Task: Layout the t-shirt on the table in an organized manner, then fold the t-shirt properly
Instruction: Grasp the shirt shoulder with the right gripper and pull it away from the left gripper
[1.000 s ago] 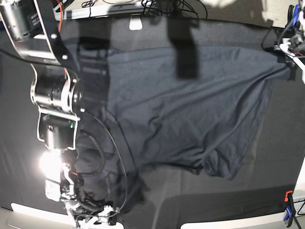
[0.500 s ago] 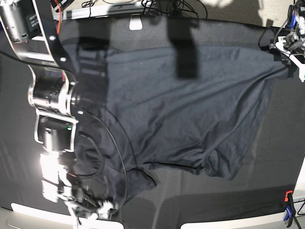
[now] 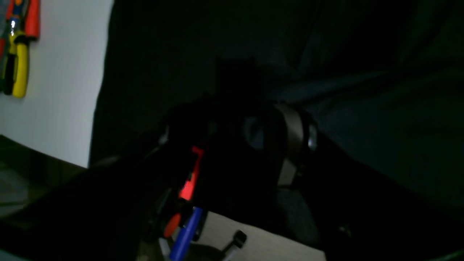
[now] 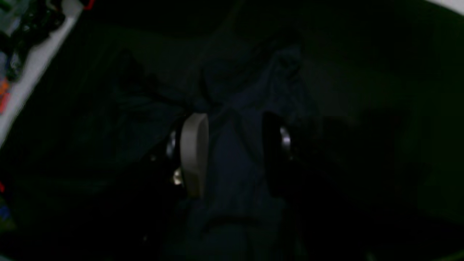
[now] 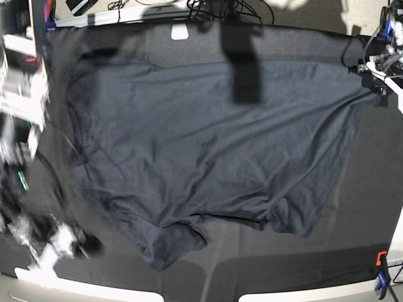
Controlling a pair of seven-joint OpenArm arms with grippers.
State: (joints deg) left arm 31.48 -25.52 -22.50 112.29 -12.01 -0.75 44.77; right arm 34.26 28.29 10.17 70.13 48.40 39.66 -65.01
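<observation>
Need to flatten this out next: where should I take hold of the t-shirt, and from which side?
Judging by the base view, grip the t-shirt at its bunched lower corner, coming from the table's near edge. That flap sticks out past the body and is rumpled, so there should be a raised fold to pinch. The rest lies mostly flat, offering little to catch.

Right arm [image 5: 25, 157]: seen motion-blurred at the base view's left edge. Right pincer [image 4: 232, 152]: jaws parted, cloth seen between them. Left pincer [image 3: 268, 145]: dimly lit, jaws held partly open.
</observation>
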